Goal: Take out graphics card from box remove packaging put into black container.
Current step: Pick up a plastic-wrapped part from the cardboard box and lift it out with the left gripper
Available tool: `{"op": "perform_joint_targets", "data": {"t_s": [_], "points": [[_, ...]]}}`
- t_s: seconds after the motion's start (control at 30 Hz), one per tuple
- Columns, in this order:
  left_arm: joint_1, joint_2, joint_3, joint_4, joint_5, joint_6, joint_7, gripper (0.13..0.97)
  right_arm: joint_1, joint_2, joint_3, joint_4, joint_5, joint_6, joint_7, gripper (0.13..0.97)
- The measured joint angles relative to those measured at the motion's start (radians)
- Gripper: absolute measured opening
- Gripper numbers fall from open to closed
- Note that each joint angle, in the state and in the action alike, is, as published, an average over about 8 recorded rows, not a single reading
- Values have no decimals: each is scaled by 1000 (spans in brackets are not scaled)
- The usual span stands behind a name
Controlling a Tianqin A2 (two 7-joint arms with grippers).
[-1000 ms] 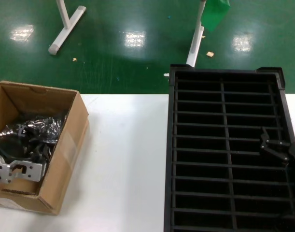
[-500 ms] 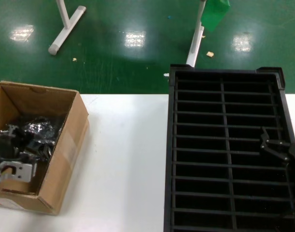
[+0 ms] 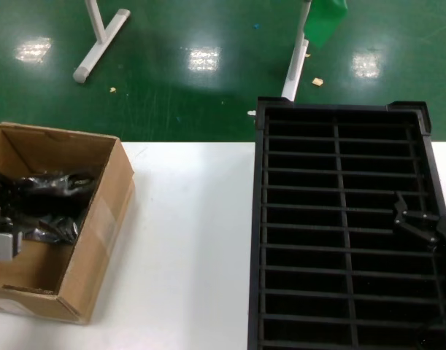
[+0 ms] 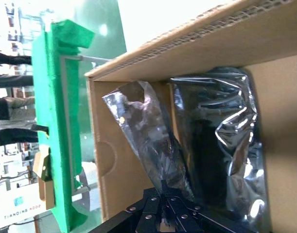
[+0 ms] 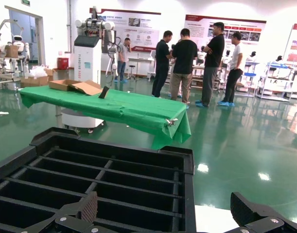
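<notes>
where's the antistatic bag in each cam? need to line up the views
Head view: the packaging lies inside the box, at the picture's left edge, with the left gripper beside it.
Left wrist view: fills the centre, one crinkly bag rising from the gripper's fingers, another beside it.
Right wrist view: not in it; the black container shows.
Shared landmark: the box's cardboard wall.

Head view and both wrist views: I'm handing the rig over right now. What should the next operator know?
Left gripper: inside the brown cardboard box, shut on a crinkly silver antistatic bag. A second bag lies beside it.
Right gripper: open, over the black slotted tray.
Done: bag gripped.
Left: lift it out, unbag the card, slot it into the tray. No bare card in view.
</notes>
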Motion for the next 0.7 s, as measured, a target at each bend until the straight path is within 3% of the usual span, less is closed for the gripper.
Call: {"op": "perform_joint_targets", "data": {"t_s": [0.2, 0.33, 0.53, 0.7], "points": [[23, -24, -69, 11, -210, 39, 170, 142, 0, 0, 0, 0, 0, 0, 0, 966], [32, -24, -127, 35, -321, 82, 289, 142, 0, 0, 0, 0, 0, 0, 0, 966], [28, -24, -201, 73, -439, 155, 433, 142, 0, 0, 0, 0, 0, 0, 0, 966], [21, -33, -239, 65, -495, 204, 485, 142, 0, 0, 0, 0, 0, 0, 0, 966]]}}
